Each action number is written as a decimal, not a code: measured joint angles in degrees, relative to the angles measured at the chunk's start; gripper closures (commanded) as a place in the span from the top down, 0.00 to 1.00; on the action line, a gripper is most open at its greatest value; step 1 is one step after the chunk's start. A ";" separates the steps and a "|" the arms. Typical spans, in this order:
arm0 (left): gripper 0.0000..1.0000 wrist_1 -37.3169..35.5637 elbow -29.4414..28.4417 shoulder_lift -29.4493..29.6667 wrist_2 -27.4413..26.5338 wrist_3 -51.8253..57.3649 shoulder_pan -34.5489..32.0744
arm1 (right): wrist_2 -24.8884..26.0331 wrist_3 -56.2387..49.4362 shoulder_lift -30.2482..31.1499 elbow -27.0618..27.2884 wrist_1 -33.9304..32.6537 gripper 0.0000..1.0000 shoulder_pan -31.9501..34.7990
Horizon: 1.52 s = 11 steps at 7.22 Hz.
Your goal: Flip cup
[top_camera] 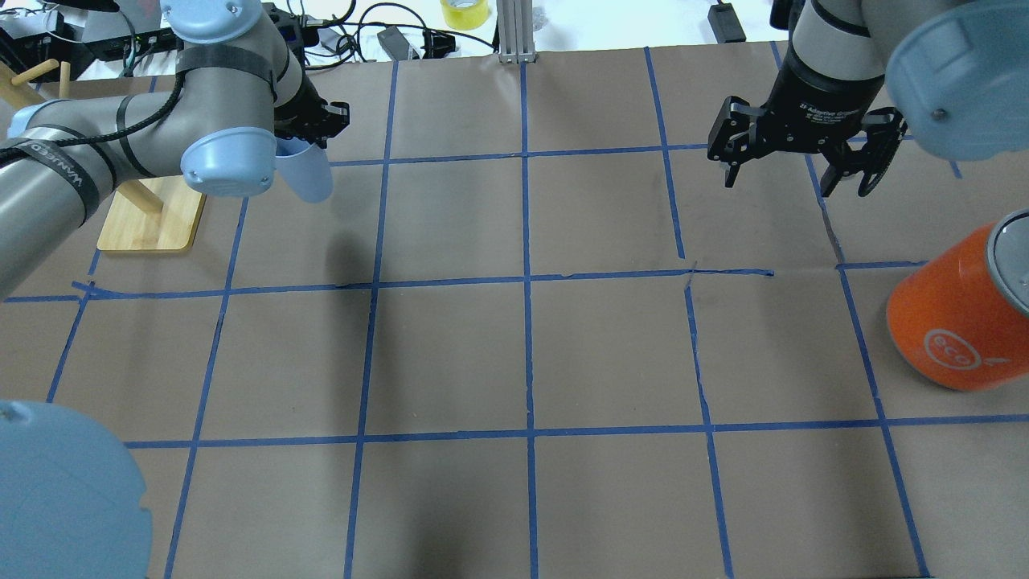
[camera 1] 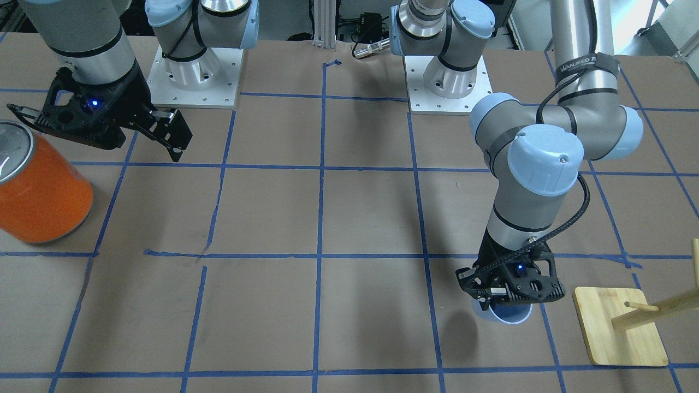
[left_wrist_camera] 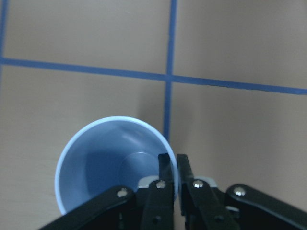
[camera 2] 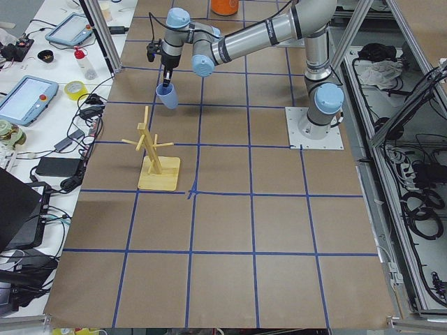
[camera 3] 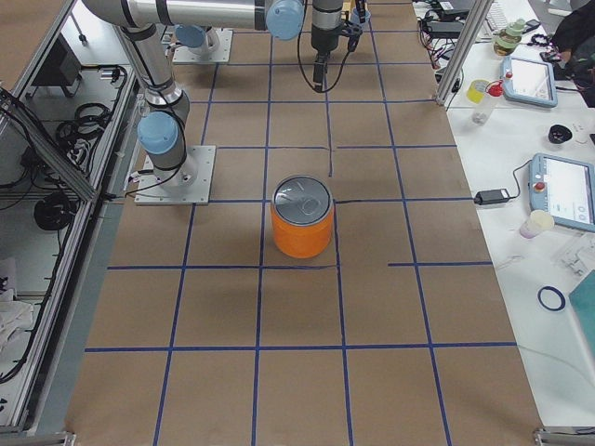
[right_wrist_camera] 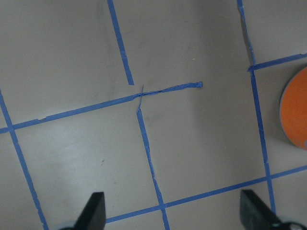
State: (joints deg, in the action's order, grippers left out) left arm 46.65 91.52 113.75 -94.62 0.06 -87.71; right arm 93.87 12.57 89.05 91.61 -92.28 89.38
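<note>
The pale blue cup (camera 1: 508,316) hangs mouth up a little above the brown table, with its shadow on the table beside it. My left gripper (camera 1: 493,295) is shut on the cup's rim wall, one finger inside and one outside. The left wrist view looks down into the cup (left_wrist_camera: 110,165), with the gripper (left_wrist_camera: 172,162) pinching its right rim. The cup also shows in the overhead view (top_camera: 306,172) and the exterior left view (camera 2: 166,97). My right gripper (top_camera: 796,182) is open and empty, high over the far side of the table, with its fingers (right_wrist_camera: 94,212) wide apart.
A large orange canister (top_camera: 957,322) with a silver top stands on my right, near the right gripper (camera 1: 101,136). A wooden peg stand (camera 1: 620,333) on a square base sits just left of the cup. Blue tape lines grid the table.
</note>
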 measured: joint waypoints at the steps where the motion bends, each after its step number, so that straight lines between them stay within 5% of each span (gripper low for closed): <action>1: 0.00 -0.81 -0.62 1.60 -0.49 0.82 0.77 | 0.00 0.00 -0.02 0.00 0.05 1.00 0.00; 6: 0.00 -4.48 -0.72 5.31 0.91 2.85 2.42 | 0.02 0.00 -0.02 0.06 0.14 1.00 0.03; 8: 0.81 -5.01 -0.73 5.99 0.90 2.69 2.45 | 0.02 0.00 -0.02 0.06 0.17 1.00 0.01; 9: 1.00 -4.97 -0.85 5.87 0.90 2.46 2.45 | 0.01 0.00 -0.02 0.09 0.17 1.00 0.01; 11: 1.00 -1.45 -1.50 3.67 0.91 2.27 2.45 | -0.18 0.02 -0.02 0.13 0.17 1.00 0.08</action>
State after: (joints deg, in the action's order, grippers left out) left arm 45.20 90.02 117.41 -93.71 2.34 -85.25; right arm 93.69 12.59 89.03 91.74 -92.11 89.46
